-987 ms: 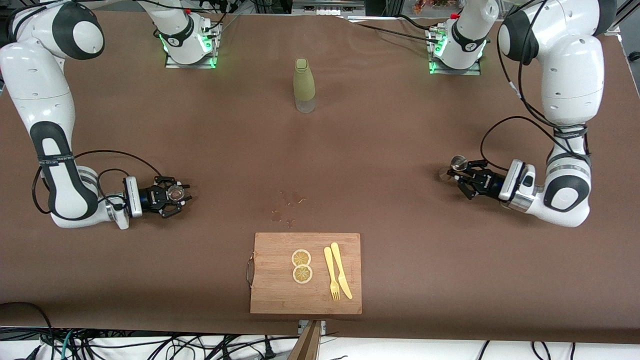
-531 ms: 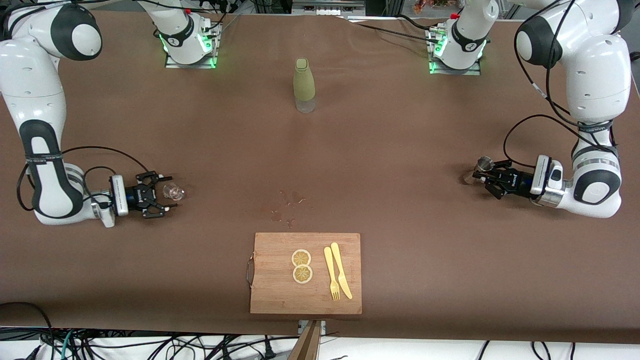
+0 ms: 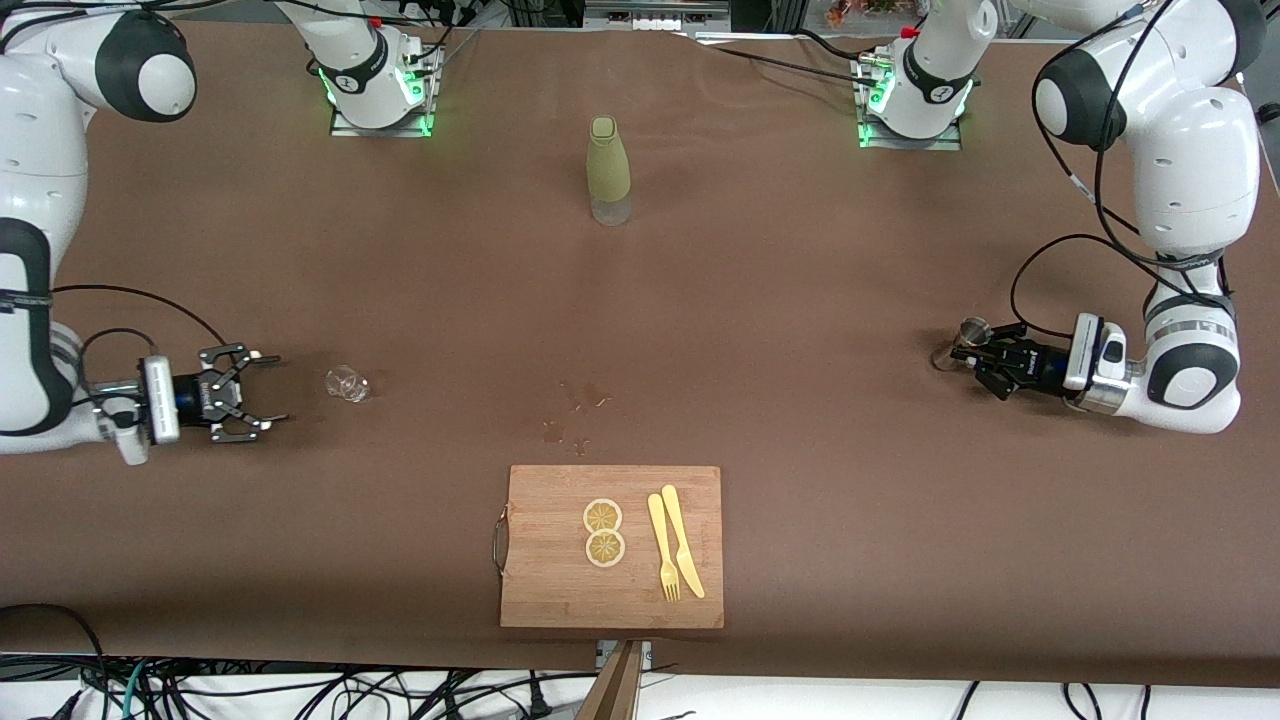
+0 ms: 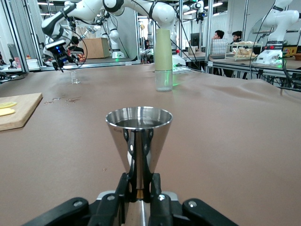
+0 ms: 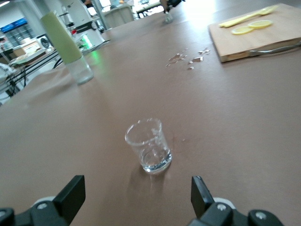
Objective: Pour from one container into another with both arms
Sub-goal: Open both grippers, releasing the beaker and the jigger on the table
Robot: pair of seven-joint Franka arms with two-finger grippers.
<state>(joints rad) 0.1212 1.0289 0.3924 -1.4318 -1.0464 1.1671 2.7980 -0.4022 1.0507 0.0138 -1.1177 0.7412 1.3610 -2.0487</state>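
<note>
Tabletop (image 3: 800,330), brown covering, holding the following.

Steel jigger (image 3: 972,329): conical metal measure, upright, grasped at its narrow waist by the left gripper (image 3: 975,350), jaws clenched on it, low at the tabletop near the left arm's end.

Shot glass (image 3: 346,383): small, clear, upright, standing free on the tabletop toward the right arm's end. The right gripper (image 3: 262,390) sits level with it and apart from it, jaws released and spread wide, low by the tabletop.

Bottle (image 3: 608,170): tall, olive-green sleeve with clear base, upright, midway along the edge where the arm bases stand.

Cutting board (image 3: 545,580): wooden, metal handle, at the middle of the edge nearest the front camera. On it: two lemon slices (image 3: 603,532), a yellow fork (image 3: 662,548) and a yellow knife (image 3: 682,540) side by side.

Droplets (image 3: 575,410): a few, between board and bottle, close to the board.
</note>
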